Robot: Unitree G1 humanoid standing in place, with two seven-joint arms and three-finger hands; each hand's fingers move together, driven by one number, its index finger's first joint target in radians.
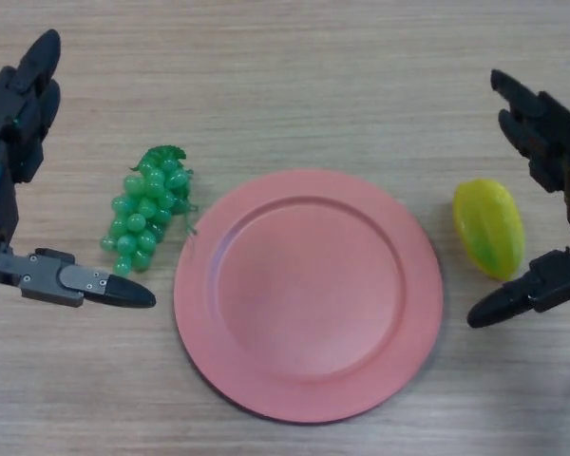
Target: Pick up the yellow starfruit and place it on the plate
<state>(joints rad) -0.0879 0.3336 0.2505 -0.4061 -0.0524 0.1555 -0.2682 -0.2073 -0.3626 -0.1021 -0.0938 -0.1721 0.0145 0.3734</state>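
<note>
On the wooden table (294,66), bare pink plate (309,294), yellow starfruit (489,228) just beside.

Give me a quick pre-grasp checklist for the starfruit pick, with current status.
1. Starfruit in view, lying on the table right of the plate: ok.
2. Right hand open, fingers above and thumb below the fruit, not touching it: ok.
3. Plate bare, room to place: ok.
4. Grapes left of the plate, off the path: ok.
5. Left hand open, away from the plate: ok.
6. Hand height above the table: cannot tell.
</note>
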